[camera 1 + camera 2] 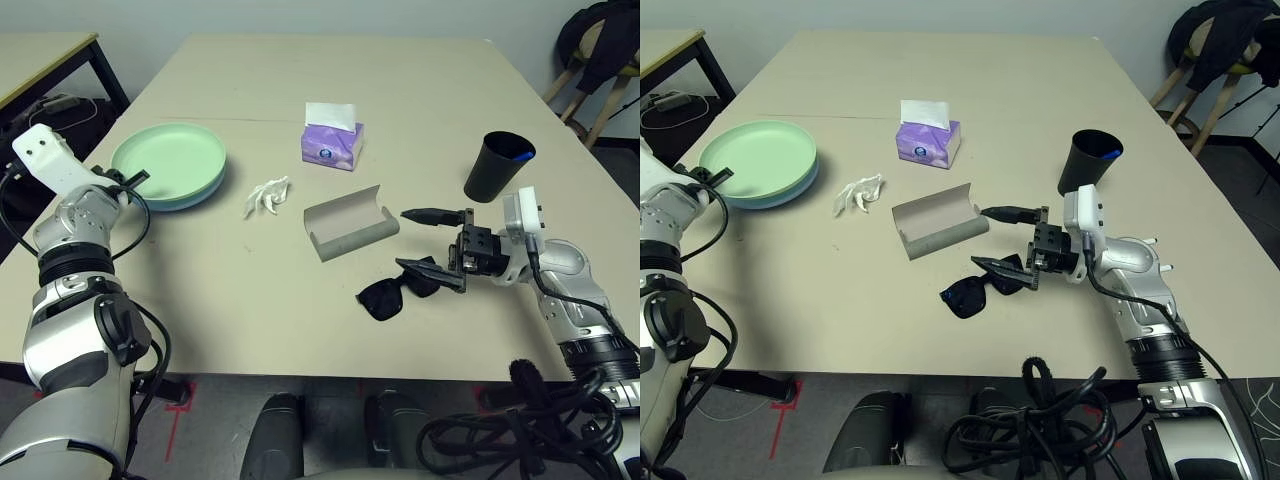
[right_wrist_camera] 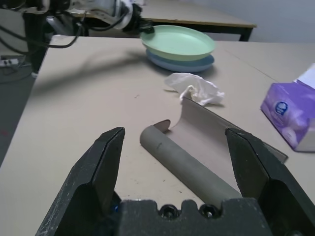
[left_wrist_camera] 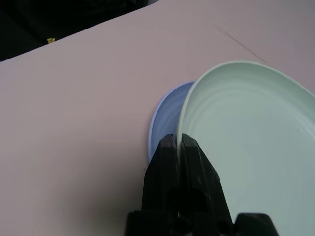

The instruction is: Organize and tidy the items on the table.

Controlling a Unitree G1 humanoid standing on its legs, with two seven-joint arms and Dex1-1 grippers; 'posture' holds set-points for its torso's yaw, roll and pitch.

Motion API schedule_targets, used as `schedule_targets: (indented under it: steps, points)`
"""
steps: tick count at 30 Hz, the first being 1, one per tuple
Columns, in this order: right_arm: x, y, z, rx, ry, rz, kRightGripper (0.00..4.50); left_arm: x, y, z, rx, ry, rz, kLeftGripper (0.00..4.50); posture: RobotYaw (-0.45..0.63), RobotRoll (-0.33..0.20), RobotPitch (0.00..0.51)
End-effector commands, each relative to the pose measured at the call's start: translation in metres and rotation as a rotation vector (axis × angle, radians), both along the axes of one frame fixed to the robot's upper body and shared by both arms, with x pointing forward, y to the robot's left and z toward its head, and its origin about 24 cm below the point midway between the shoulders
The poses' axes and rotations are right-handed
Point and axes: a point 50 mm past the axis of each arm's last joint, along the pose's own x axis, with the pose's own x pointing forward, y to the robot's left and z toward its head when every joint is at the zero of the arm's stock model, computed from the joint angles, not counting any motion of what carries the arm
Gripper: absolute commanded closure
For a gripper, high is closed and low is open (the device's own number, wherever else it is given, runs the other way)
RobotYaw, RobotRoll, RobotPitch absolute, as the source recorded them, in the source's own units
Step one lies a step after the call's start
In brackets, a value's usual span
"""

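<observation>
Purple tissue box: no word can be read
Round blue emblem: printed on the tissue box's purple side, with a pale marking inside too small to make out
Legible text, brands, numbers: none

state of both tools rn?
Left tool: closed, gripping the green plate by its rim.
Right tool: open, holding nothing.
</observation>
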Motion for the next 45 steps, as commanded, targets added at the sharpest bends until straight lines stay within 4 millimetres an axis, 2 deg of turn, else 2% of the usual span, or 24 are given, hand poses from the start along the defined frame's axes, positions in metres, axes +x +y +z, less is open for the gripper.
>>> schedule_targets:
  steps: [1,11,14,20,24,26,30,37,41,45]
  points:
    - [0.002,0.002,0.003,0.026,0.010,-0.045,0.00,0.004,-0.002,0.006,0.015,-0.012,0.015,4.47,0.08,0.000,0.083]
    - [-0.001,0.008,0.005,0.029,-0.008,-0.025,0.00,0.010,-0.010,0.005,0.010,-0.040,0.052,4.47,0.08,0.000,0.081]
    - [-0.001,0.008,0.004,0.029,-0.012,-0.025,0.00,0.012,-0.015,0.002,0.026,-0.058,0.045,3.79,0.08,0.000,0.081]
    - [-0.003,0.006,0.003,0.033,-0.012,-0.031,0.00,0.013,-0.025,-0.002,0.062,-0.108,-0.034,1.51,0.08,0.000,0.080]
    - [-0.003,0.007,0.004,0.038,-0.014,-0.033,0.00,0.010,-0.030,-0.001,0.101,-0.170,-0.155,0.03,0.08,0.000,0.080]
    - [-0.002,0.007,0.004,0.040,-0.015,-0.033,0.00,0.008,-0.031,-0.001,0.131,-0.169,-0.210,0.03,0.09,0.000,0.080]
    - [0.000,0.008,0.005,0.039,-0.019,-0.030,0.00,0.006,-0.037,0.000,0.303,-0.131,-0.390,0.03,0.09,0.000,0.082]
    - [0.001,0.008,0.008,0.041,-0.022,-0.029,0.00,0.007,-0.063,-0.003,0.350,-0.126,-0.757,0.03,0.08,0.000,0.081]
    - [0.000,0.005,0.008,0.037,-0.024,-0.035,0.00,0.006,-0.076,-0.010,0.414,-0.068,-1.003,0.03,0.06,0.000,0.082]
    - [-0.001,0.002,0.006,0.013,-0.012,-0.064,0.00,0.006,-0.085,-0.015,0.447,-0.023,-1.145,0.03,0.06,0.000,0.082]
